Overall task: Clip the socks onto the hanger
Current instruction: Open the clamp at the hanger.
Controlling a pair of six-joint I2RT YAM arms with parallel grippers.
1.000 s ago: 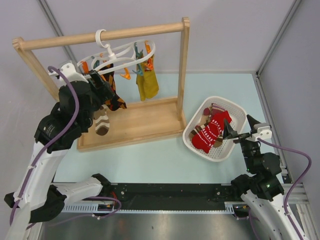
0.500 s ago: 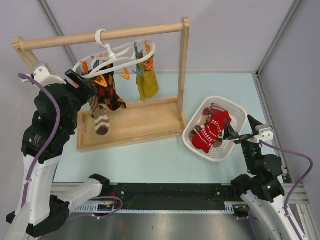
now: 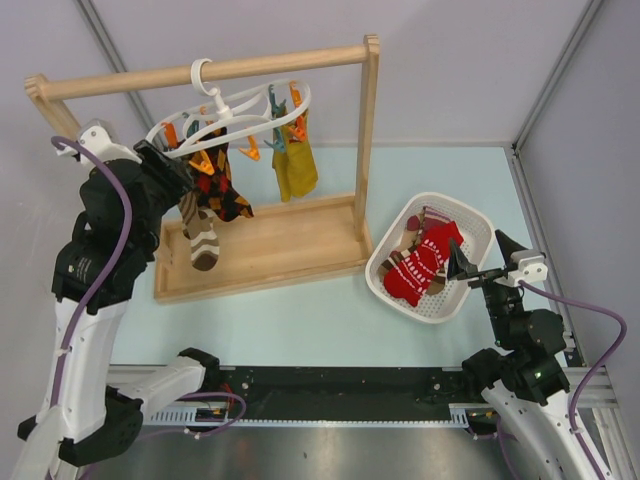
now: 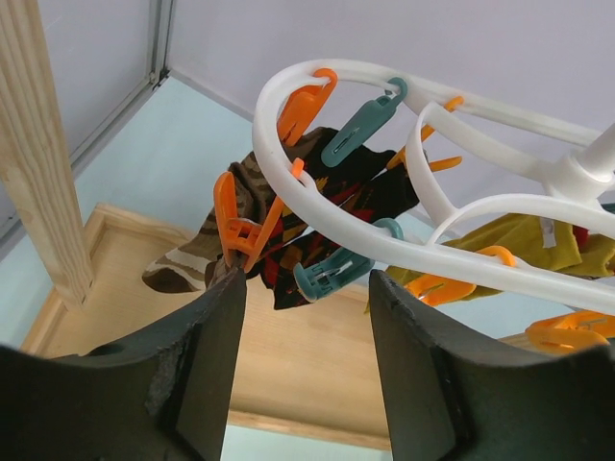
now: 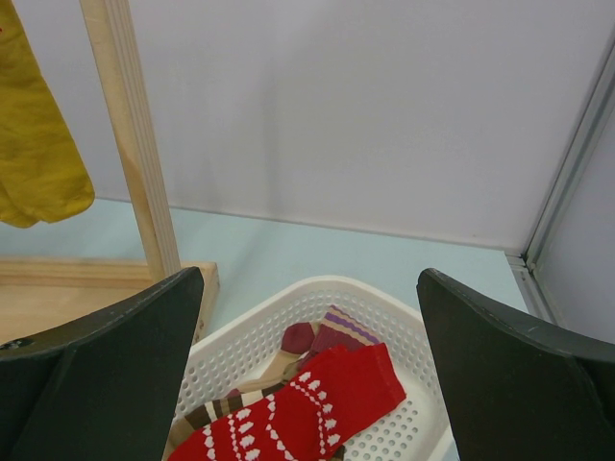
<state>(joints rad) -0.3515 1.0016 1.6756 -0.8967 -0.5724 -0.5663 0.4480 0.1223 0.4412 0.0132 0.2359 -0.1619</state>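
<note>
left claw (image 4: pixel 307 280) parted, empty | hanger (image 4: pixel 327 216) just ahead, brown sock (image 4: pixel 192 261) pegged on it | right claw (image 5: pixel 309 277) wide open | red sock (image 5: pixel 298 413) below-ahead in basket (image 5: pixel 418 432) | sock looks soft, light, limp | pinch one end

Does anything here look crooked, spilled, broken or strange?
The hanger seems tilted, its left end lower, where the brown striped sock and the black sock hang. The basket sits at a slant. Nothing looks spilled or broken.

Left arm (image 3: pixel 85 340) and right arm (image 3: pixel 525 340): white links, black joints, purple cables (image 3: pixel 127 215). Left end effector (image 4: pixel 306 288), right end effector (image 5: pixel 309 288): matte black.
</note>
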